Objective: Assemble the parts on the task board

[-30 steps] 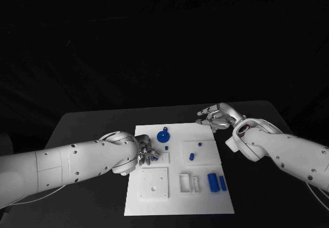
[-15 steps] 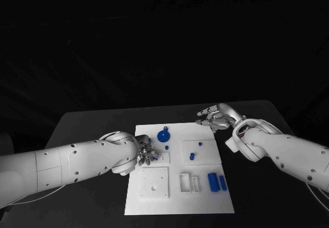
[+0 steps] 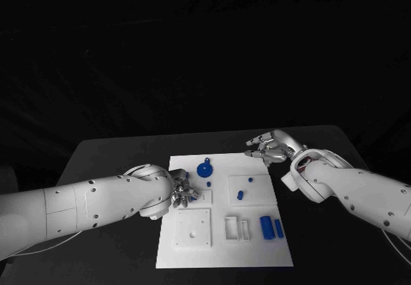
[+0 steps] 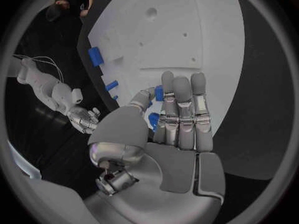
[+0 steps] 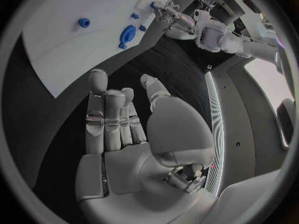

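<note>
Task board (image 3: 224, 249): small blue part (image 4: 158, 93) pinched by left hand (image 3: 183, 193) at 9 o'clock edge; to be kept upright, seated gently. Right hand (image 3: 269, 147) spread, nothing held.

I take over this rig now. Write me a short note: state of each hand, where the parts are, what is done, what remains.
Left hand: low over the task board at its left side, fingers around a small blue part; whether it grips it, I cannot tell.
Right hand: open, empty, over the black table off the board's far right corner.
Parts: round blue part at the far middle; two small pieces on the right square plate; two blue cylinders lying at the near right.
Done: cannot tell that anything is seated.
Left: most parts look loose, still to assemble.
</note>
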